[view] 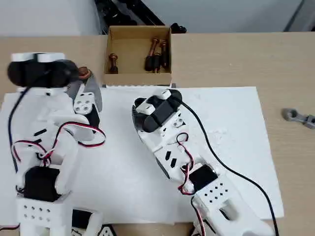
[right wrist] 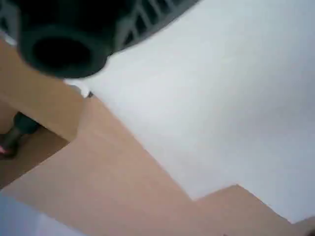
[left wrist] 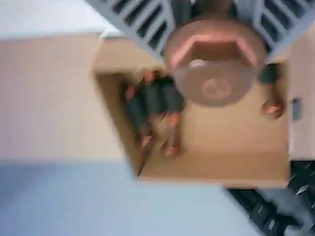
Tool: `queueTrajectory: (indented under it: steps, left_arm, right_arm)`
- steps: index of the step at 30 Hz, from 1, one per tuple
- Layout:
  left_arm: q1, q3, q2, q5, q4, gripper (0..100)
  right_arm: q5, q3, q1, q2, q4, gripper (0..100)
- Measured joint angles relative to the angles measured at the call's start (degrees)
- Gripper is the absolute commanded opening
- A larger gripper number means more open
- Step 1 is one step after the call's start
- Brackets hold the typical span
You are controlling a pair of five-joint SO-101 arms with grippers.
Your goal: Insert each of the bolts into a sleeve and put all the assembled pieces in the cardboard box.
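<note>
Copper metal made the bolt [left wrist: 214,61] look stiff, dense for its bulk and probably slippery, so the flats of its hex head, or the shank just under them, seemed the safest purchase. The left pincer [view: 85,82] was pinching it there, ribbed fingers [left wrist: 142,22] pressed against either side of the shank just under the head. That head faced back toward the wrist camera and hid the shank. I judged the long axis to run across the fingers, near their tips. Beyond those tips lay the cardboard box [left wrist: 216,164], with assembled pieces [left wrist: 152,105] lying in it. The right pincer [right wrist: 83,24] was clamped on a black sleeve [right wrist: 64,49]. It looked lighter and probably less slick than the bolt, best held round the barrel so the bore stays free. The open bore faced the wrist camera, so its axis also seemed to lie roughly across that pincer. The white mat [right wrist: 221,88] lay just beyond it, and a corner of the box off to one side. Bolt and sleeve were well apart, not yet joined.
</note>
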Motion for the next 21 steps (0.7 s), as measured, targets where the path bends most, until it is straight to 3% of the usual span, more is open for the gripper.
queueTrajectory:
  steps: [10, 21]
  left_arm:
    - [6.51, 10.73, -9.41, 1.14, -10.90, 0]
    - [6.86, 15.65, -15.21, 10.81, -14.95, 0]
  right_arm:
    - [-0.97, 0.00, -0.97, 0.79, -0.70, 0.4]
    - [-5.45, 0.00, -0.97, 0.79, -2.37, 0.8]
